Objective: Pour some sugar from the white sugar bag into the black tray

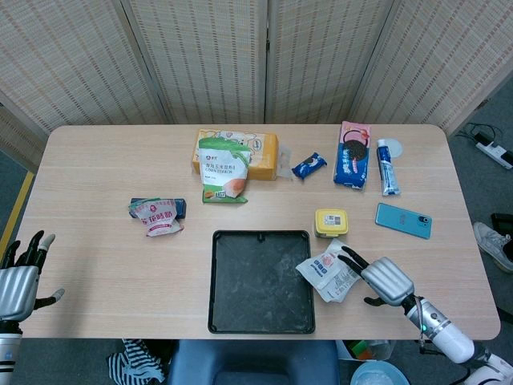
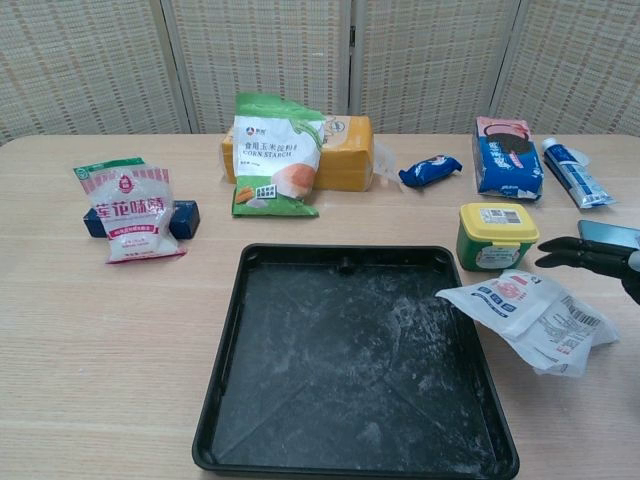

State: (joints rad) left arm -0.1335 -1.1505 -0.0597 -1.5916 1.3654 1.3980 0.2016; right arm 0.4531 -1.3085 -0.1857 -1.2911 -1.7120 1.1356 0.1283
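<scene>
Right hand (image 1: 387,280) released, fingers spread, just right of crinkled white plastic sugar bag (image 1: 327,274); contact unclear, probably apart. Bag lying flat, left corner overhanging right rim of shallow black rectangular tray (image 1: 260,321), which carries white dusting. Bag shifted toward tray, not poured. Next: move hand back left to bag. Yellow-lidded green tub (image 1: 331,222) close behind bag; open table toward right edge. Left hand (image 1: 18,282) open, idle at far left edge.

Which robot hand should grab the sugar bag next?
The right hand, probably. It sits open just beside the white sugar bag, which lies at the black tray's right edge. The left hand is far off at the table's other end.
</scene>
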